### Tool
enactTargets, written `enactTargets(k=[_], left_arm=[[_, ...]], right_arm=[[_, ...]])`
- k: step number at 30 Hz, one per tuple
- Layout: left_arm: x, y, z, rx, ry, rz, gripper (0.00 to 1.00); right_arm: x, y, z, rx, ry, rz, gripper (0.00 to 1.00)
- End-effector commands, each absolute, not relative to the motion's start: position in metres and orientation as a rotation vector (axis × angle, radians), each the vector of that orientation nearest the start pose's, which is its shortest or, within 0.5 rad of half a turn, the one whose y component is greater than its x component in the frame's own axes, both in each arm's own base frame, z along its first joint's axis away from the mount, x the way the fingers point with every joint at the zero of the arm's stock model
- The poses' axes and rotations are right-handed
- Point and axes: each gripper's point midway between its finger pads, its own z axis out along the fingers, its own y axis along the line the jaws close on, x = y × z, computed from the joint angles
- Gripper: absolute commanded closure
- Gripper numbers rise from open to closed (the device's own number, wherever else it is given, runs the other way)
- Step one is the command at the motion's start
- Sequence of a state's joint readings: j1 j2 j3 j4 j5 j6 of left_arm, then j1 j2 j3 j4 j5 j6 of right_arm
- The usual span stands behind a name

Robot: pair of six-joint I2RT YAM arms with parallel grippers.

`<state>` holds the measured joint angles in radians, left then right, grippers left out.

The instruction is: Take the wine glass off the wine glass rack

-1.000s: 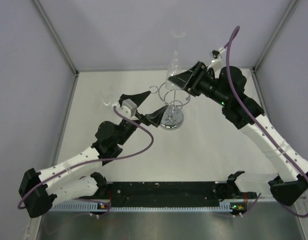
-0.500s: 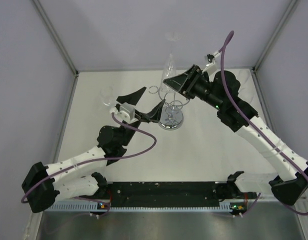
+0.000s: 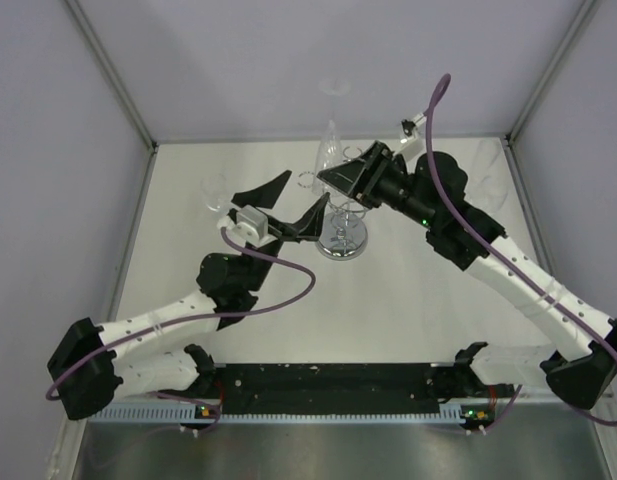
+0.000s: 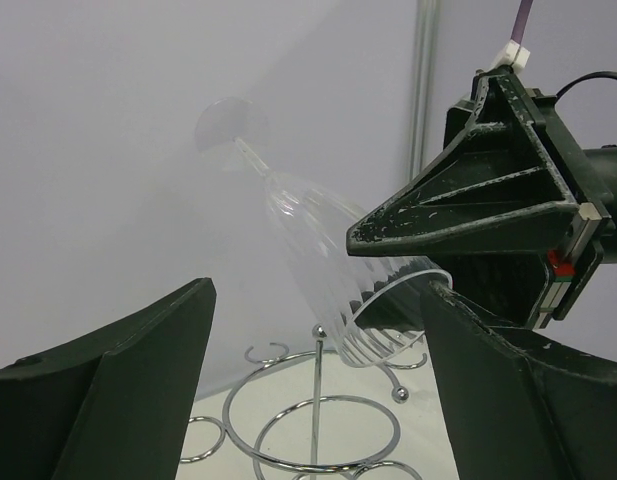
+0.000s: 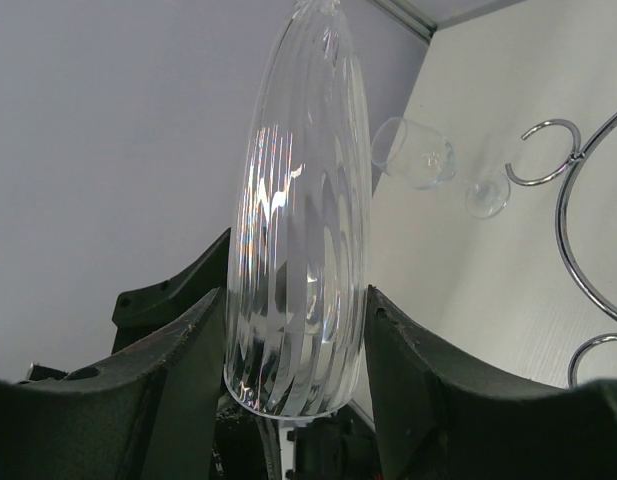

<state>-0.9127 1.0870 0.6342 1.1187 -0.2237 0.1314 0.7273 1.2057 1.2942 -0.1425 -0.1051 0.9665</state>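
Observation:
My right gripper (image 3: 336, 176) is shut on the bowl of a clear ribbed wine glass (image 3: 331, 148), held rim down and tilted, with its foot up against the back wall. The glass (image 5: 298, 250) sits between both right fingers (image 5: 178, 380). The chrome wine glass rack (image 3: 344, 228) stands just below it on its round mirrored base. In the left wrist view the glass rim (image 4: 388, 320) hangs beside the top of the rack's post (image 4: 318, 400). My left gripper (image 3: 291, 205) is open and empty, just left of the rack, pointing at it.
A second clear wine glass (image 3: 216, 195) stands upright on the table to the left of the left gripper; it also shows in the right wrist view (image 5: 416, 155). The grey back wall is close behind the rack.
My right gripper has carried the wine glass leftward and tilted it further over the rack. My left gripper has risen a little and its jaws stand slightly narrower.

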Motion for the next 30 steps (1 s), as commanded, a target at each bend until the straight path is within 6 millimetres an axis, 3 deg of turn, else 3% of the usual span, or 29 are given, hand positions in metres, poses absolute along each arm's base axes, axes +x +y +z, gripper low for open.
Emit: enactTargets(k=[1, 14, 25, 30], left_arm=[[0.250, -0.249, 0.446, 0.206, 0.806, -0.632, 0.11], [0.250, -0.253, 0.444, 0.217, 0.807, -0.629, 0.17], [0.251, -0.257, 0.450, 0.223, 0.790, -0.623, 0.30], [0.251, -0.258, 0.447, 0.229, 0.797, -0.619, 0.42]], right_arm=[[0.255, 0.310, 0.439, 0.100, 1.698, 1.414, 0.64], [0.243, 0.305, 0.444, 0.107, 1.670, 1.421, 0.65], [0.235, 0.311, 0.446, 0.095, 1.669, 1.436, 0.65], [0.232, 0.309, 0.446, 0.100, 1.661, 1.434, 0.64]])
